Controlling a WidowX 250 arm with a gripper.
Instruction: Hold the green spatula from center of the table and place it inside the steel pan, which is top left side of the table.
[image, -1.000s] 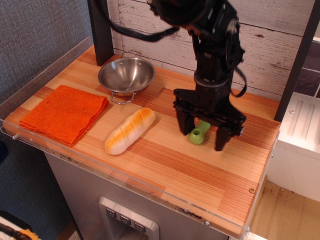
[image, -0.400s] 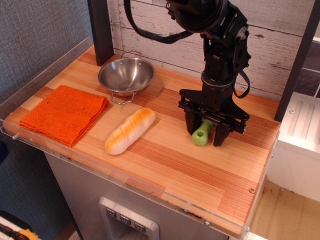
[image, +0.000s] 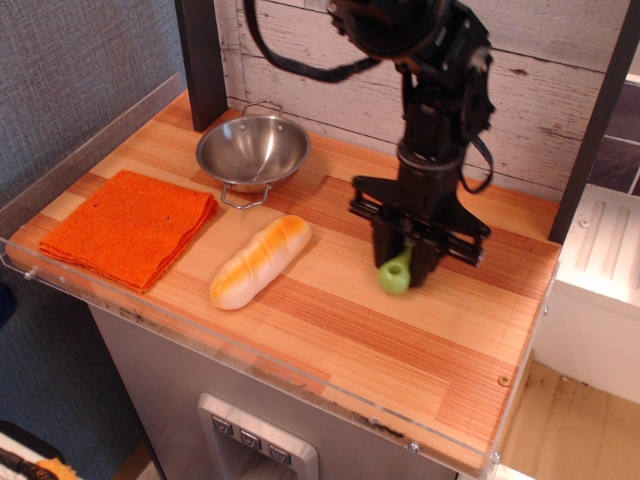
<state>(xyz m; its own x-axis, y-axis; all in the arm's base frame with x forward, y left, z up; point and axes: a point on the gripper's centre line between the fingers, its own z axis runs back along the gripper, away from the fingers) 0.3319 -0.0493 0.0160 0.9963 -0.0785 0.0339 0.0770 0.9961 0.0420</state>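
- The gripper (image: 404, 262) clenches the spatula (image: 395, 274) between its fingers.
- The spatula's handle end pokes out below, right of the bread (image: 260, 261).
- The pan (image: 252, 150) sits well apart, beyond the bread.

You've got a steel pan (image: 253, 150) with a shiny mirror finish, a green spatula (image: 396, 272) in smooth matt plastic, and a matt black tool (image: 409, 262). The table (image: 350, 340) is smooth planked wood with a clear acrylic rim. The orange cloth (image: 128, 226) is rough-textured; the bread loaf (image: 260, 261) is glossy.
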